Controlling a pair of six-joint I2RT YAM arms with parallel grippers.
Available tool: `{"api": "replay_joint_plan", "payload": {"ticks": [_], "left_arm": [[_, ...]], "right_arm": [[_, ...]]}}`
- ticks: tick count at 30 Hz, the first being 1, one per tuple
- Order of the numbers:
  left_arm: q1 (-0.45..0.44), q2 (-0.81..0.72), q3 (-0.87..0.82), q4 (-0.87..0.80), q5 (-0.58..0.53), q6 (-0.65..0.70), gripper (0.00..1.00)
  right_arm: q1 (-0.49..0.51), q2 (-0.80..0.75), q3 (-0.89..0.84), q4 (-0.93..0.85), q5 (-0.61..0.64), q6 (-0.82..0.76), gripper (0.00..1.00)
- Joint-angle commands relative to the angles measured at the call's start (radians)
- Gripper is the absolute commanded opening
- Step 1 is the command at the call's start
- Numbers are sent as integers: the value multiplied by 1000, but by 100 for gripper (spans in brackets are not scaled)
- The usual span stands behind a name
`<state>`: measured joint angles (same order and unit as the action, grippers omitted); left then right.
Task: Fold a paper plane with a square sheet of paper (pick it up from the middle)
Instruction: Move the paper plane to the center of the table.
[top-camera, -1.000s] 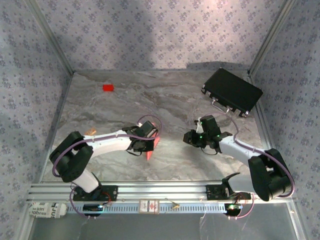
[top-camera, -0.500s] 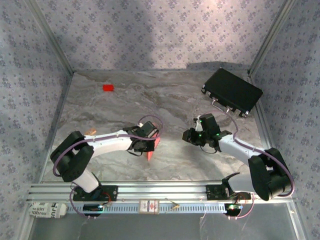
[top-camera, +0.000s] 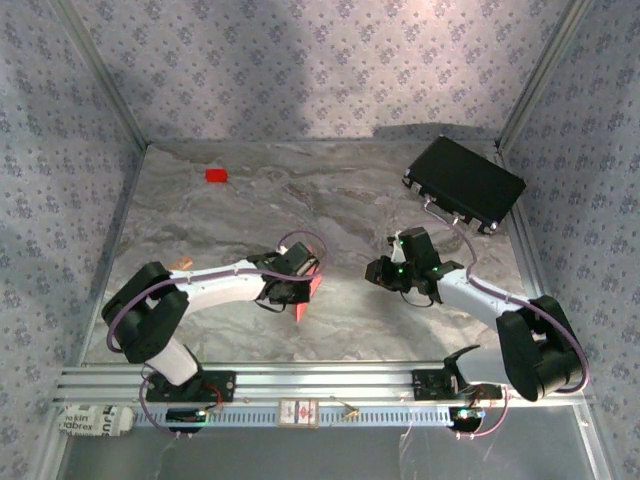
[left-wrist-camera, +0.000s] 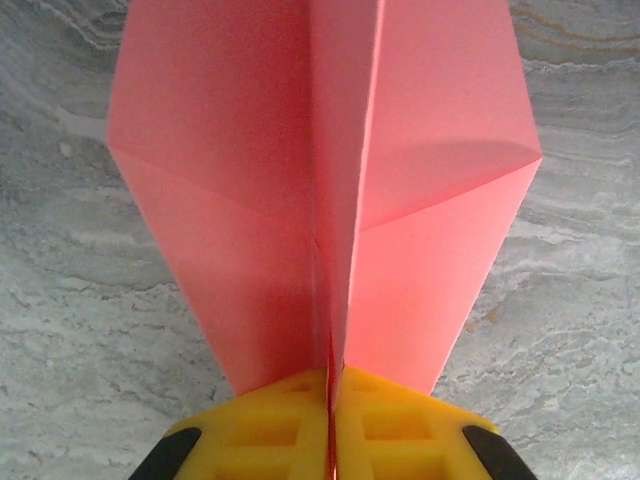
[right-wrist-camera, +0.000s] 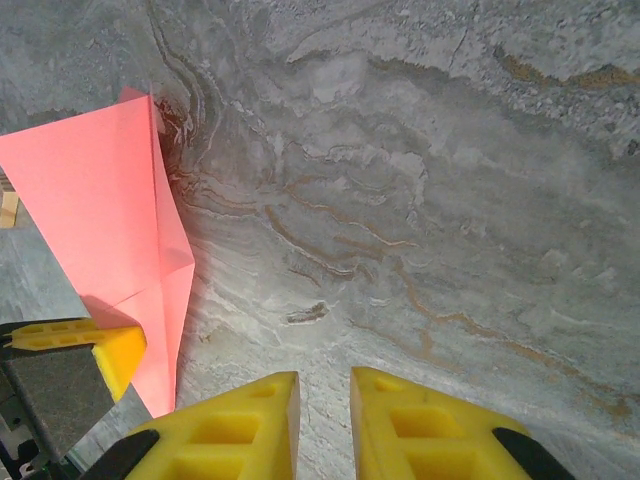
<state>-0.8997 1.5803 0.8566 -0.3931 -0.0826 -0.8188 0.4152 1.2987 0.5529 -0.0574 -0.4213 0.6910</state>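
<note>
Marbled grey tabletop (top-camera: 250, 205) boxed in by flowery wallpaper, that's the setting. From above, the salmon-pink paper plane (top-camera: 304, 297) is a little off the middle of the tabletop, toward 6 o'clock, right at the end of the left arm.

Wrist view on that side: the yellow left fingers (left-wrist-camera: 290, 415) come in from 6 o'clock and are pressed together on the plane's centre crease. The paper runs up between them, and the two creased flaps fan out toward 10 and 2 o'clock over the marble.

The right fingers (right-wrist-camera: 262, 415) are over at about 3 o'clock from the plane, apart from it. There's a narrow gap between them with nothing in it, just bare tabletop below. From that wrist camera the plane (right-wrist-camera: 110, 190) sits out at 9 o'clock.

Other stuff: a small red block (top-camera: 216, 175) near the 11 o'clock corner and a black case (top-camera: 463, 183) at the 1 o'clock corner, both well away from the paper.
</note>
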Motion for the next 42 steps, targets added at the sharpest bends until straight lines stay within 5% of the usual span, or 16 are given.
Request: {"api": "replay_joint_plan", "payload": {"ticks": [1, 42], "left_arm": [[-8, 22, 19, -20, 5, 12, 9], [-18, 82, 70, -39, 10, 35, 19]], "right_arm": [[8, 3, 17, -25, 19, -10, 22], [5, -4, 19, -45, 35, -18, 23]]}}
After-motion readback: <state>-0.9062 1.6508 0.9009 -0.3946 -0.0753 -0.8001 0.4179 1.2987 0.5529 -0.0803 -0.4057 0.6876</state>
